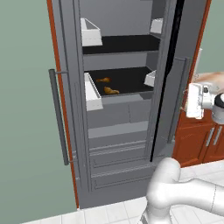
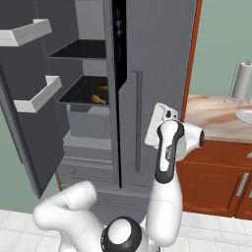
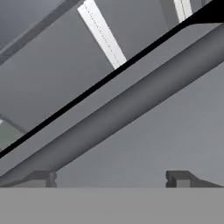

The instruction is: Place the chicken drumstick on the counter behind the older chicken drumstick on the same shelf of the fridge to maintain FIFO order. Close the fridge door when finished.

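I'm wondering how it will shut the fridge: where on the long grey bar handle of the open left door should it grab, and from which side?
Probably the middle of the long grey bar handle, coming from the door's outer face. The bar runs upright and stands off the grey fridge door on short posts, so jaws set level could straddle it there.

Wall (image 1: 26, 109): flat sage green, plain, seen on both sides of the appliance bay. Reddish-brown side panel (image 1: 54, 65) frames that bay on its edge. Floor (image 1: 105, 212): pale, near-white square tiles with thin grey joints. Lower cabinets (image 2: 216, 182): reddish-brown wood, panelled doors, slim metal bar pulls. Basin (image 2: 244, 116): pale, round, partly cut by the frame edge. Paper towel roll (image 2: 242, 81): white, upright on a thin wire stand near the basin. Light: even, diffuse, soft shadows.
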Robot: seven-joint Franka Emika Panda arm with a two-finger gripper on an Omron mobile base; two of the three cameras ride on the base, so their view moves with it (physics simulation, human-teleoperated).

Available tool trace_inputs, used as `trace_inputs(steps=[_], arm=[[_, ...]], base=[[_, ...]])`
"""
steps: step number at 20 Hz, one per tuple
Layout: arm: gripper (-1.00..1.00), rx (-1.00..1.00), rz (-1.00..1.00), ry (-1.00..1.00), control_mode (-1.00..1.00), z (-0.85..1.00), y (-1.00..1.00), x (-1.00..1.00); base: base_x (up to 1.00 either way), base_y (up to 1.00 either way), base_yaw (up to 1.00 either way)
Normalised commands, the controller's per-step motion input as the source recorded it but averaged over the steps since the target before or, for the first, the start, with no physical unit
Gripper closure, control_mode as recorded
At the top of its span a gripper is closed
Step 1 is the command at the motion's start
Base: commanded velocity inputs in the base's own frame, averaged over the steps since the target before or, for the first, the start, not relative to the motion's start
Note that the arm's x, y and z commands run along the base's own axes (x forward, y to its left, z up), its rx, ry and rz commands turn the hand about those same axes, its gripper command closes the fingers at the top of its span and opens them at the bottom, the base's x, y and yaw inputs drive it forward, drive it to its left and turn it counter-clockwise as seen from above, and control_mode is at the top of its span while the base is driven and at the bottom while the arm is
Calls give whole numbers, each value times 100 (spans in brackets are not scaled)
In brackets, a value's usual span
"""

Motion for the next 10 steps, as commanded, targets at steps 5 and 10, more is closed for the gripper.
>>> trace_inputs(steps=[5,10], arm=[[-100,0,-30,0,-100,31,69,69],[-100,-1,-33,0,-100,45,26,69]], base=[[0,0,0],[0,0,0]])
